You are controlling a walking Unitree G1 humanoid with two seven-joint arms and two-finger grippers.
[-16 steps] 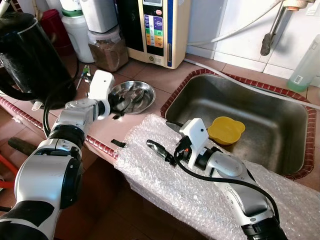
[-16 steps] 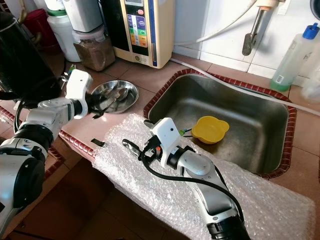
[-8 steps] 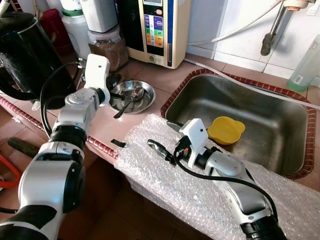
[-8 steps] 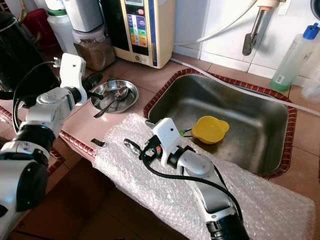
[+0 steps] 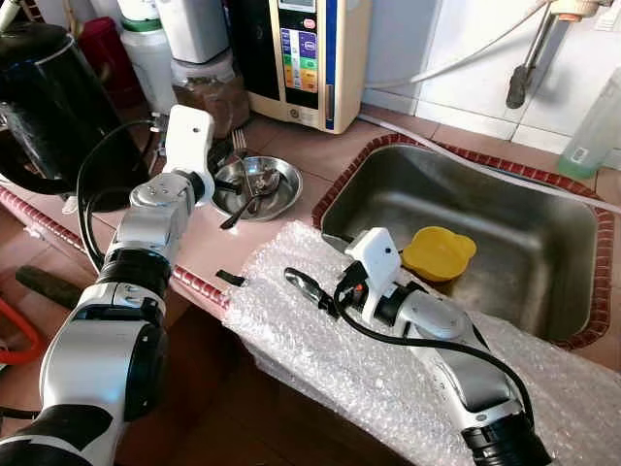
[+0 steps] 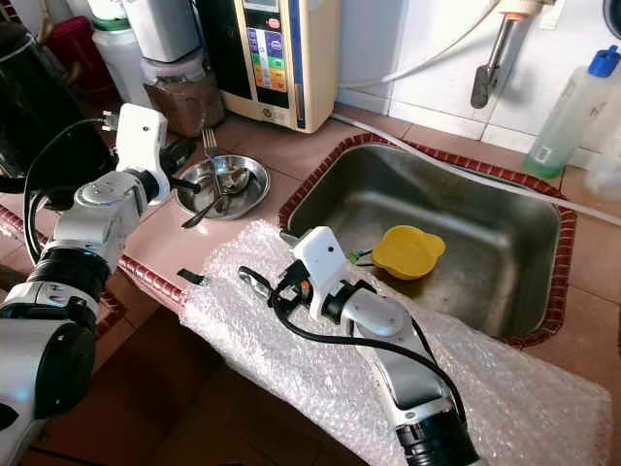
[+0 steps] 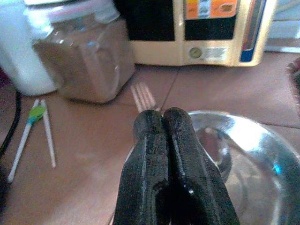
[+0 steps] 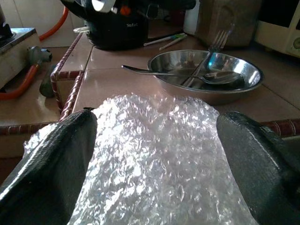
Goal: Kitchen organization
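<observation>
Left eye view, steel dish (image 5: 281, 192) with spoon (image 5: 254, 189) and fork (image 5: 240, 146) upper left, left gripper (image 5: 219, 184) pressed closed at its rim, right gripper (image 5: 312, 288) spread wide over bubble wrap (image 5: 320, 340) below.

The steel dish (image 5: 256, 186) sits just ahead of the left gripper (image 7: 169, 123), fork (image 5: 240, 146) leaning on its far rim, spoon (image 6: 215, 198) inside. Bubble wrap (image 8: 159, 150) spreads beneath the right gripper (image 5: 309, 288), sink (image 5: 505, 204) behind.

The word "Tefal" is legible on the black kettle (image 8: 126, 23); other labels are too blurred.
</observation>
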